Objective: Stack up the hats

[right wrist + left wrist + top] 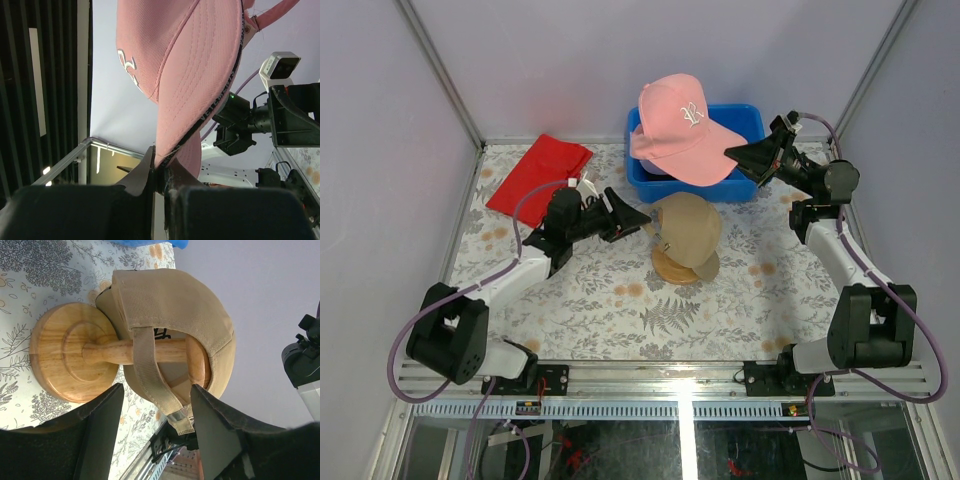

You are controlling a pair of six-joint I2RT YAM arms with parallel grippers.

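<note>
Well, the pink cap (680, 125) hangs up in the air over the blue bin (745, 118) at the far side of the bench (620, 300). The right hand (732, 153) is pinched tight on the edge of its brim. The tan cap (688, 225) sits on the wooden stand (675, 270) in the middle. The left hand (640, 218) is just to its left, with its fingers (100, 435) apart and the back strap (150, 370) between them. Caps like these look light and soft (the top part can squash flat). The brim looks stiffer, so I think it is the best place to grab. A thin pinch could slip, so go slow.
</note>
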